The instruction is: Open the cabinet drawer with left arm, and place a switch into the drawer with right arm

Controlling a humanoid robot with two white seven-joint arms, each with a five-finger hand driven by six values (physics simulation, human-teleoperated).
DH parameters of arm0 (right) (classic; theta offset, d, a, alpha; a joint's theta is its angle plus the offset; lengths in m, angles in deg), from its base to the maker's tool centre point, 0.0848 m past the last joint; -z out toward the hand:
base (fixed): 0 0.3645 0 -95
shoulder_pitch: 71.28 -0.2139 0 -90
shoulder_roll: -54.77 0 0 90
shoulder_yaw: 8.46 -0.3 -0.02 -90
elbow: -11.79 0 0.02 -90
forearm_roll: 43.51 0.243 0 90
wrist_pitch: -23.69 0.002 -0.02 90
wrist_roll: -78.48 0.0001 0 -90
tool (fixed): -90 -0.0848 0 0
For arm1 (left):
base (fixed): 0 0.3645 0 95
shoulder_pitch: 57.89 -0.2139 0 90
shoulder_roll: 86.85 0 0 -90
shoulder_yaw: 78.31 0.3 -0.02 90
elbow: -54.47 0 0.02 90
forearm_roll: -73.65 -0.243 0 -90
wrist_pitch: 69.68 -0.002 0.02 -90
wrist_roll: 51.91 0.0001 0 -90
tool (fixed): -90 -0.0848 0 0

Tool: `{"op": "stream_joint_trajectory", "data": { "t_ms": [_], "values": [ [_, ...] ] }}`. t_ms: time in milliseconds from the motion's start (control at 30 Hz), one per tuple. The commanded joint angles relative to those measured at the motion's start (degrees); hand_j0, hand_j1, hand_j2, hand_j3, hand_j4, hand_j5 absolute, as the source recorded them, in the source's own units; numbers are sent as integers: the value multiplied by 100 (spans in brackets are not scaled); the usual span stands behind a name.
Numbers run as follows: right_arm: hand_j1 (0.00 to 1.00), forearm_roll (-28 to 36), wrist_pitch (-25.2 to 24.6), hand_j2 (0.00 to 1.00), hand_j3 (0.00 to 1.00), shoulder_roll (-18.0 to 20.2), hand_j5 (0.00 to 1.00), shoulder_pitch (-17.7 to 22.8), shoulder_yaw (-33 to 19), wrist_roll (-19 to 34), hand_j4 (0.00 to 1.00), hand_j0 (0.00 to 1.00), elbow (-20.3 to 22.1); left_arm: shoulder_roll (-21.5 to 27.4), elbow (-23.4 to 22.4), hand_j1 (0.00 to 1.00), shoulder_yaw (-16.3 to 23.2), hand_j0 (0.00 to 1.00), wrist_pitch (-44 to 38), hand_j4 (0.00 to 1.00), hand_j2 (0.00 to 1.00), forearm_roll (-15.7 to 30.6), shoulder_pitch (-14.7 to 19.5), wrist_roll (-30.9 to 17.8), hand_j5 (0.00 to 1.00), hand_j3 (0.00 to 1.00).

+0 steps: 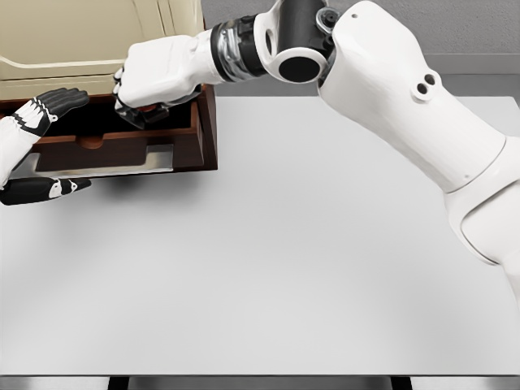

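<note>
Head view, open drawer [122, 150], right robot hand [150, 101] clasping dark switch [140, 114] over it

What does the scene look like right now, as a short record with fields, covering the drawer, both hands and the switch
drawer: open, pulled out of the cream cabinet, dark wood inside
right hand: reaches across from the right, over the drawer's back right part, fingers curled on a dark item
switch: mostly hidden under the right hand, seems not yet released
left hand: at the left edge by the drawer's left end, fingers spread, holding nothing
table: white
</note>
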Motion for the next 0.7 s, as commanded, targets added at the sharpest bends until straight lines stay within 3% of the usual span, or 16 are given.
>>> {"op": "stream_joint_trajectory", "data": {
  "t_ms": [0,300,333,367,400,667],
  "values": [
    [44,10,-17,44,44,-8,44,0,-8,-3,44,44,-95,3,1,100,5,100,-7,100,100,41,0,3,100,100],
    [45,2,-17,45,45,-166,45,-35,1,-3,45,45,-219,3,1,100,5,100,-7,100,100,41,0,3,100,100],
    [48,2,-17,48,48,-166,48,-35,1,-3,48,48,-219,3,1,100,5,100,-7,100,100,41,0,3,100,100],
    [96,-68,-17,96,96,-166,96,-35,10,-3,96,96,-219,3,1,100,5,100,-7,100,100,41,0,3,100,100],
    [100,-121,-17,100,100,-166,100,-35,1,-3,100,100,-192,-6,1,100,5,100,-7,100,100,41,0,3,100,100],
    [100,-121,-17,100,100,-140,100,-35,-25,-3,100,100,-157,-32,1,100,5,100,-7,100,100,41,0,3,100,100]
  ]
}}
